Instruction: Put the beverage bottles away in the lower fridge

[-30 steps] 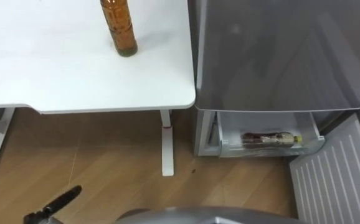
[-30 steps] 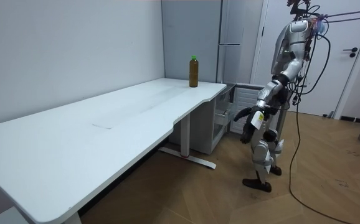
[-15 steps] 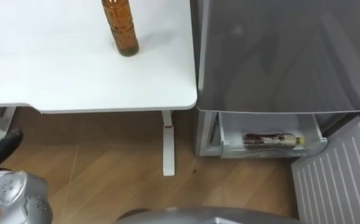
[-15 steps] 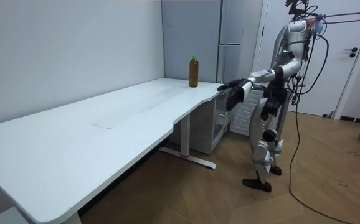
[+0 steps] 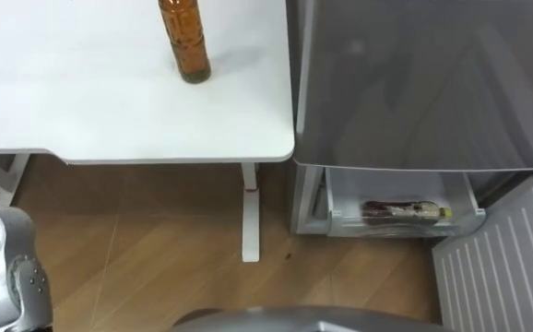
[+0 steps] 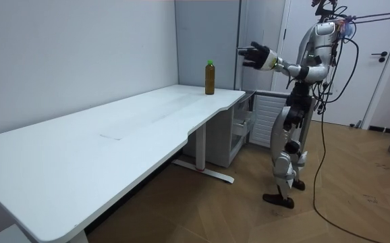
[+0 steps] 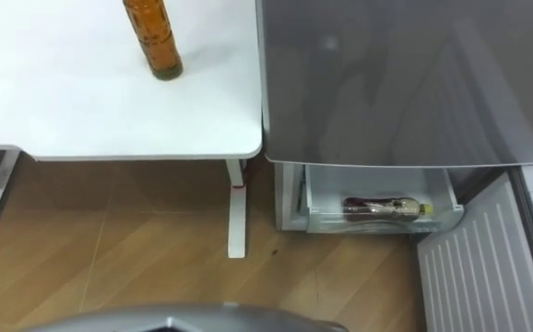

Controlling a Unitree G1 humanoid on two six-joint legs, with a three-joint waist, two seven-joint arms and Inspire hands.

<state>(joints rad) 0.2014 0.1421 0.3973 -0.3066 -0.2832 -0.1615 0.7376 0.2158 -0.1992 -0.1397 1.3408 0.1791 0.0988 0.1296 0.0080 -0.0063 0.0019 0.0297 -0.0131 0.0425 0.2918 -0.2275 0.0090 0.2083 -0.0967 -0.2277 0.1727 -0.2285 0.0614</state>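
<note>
Though near fridge [image 5: 423, 83], bottle [image 5: 185, 41] upright on table [image 5: 82, 92].

A long white table [image 6: 114, 135] stands on the wood floor [image 5: 156, 240] just beside the grey fridge [image 5: 423, 83]. It carries a single amber drink bottle [image 5: 185, 41] with a green cap, upright near the end closest to the fridge. At the fridge's foot, an open clear drawer [image 5: 340, 219] holds a second bottle [image 5: 405, 211], dark with a yellow cap, lying on its side along the drawer's width.
</note>
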